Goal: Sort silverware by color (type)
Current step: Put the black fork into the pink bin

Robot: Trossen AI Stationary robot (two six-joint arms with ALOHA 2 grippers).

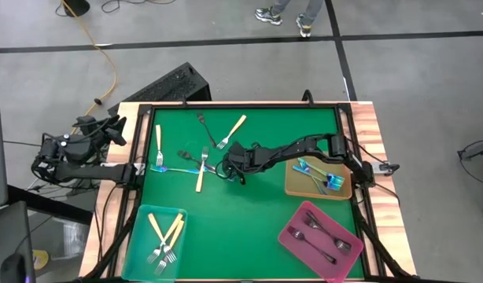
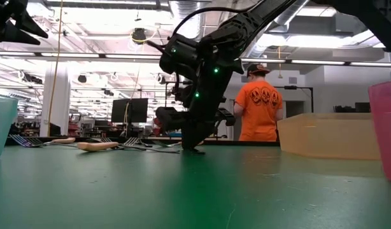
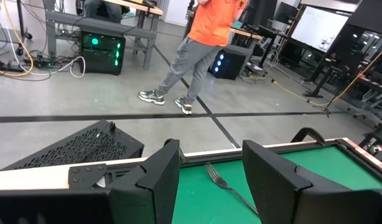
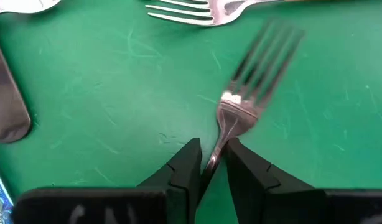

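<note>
A dark fork lies on the green table mid-mat, its handle between the right gripper's closing fingers. The left gripper hangs open off the table's left edge. Behind, a person in orange stands in the workshop.

From above I see the green felt table mat inside a wooden frame. My right gripper reaches to mat centre, beside a crossed cluster of loose forks: cream-handled, dark and iridescent blue ones. Two more forks lie farther back, one cream-handled, one dark. The teal tray holds cream-handled forks, the tan tray iridescent ones, the pink tray dark ones. My left gripper waits off the table's left edge.
</note>
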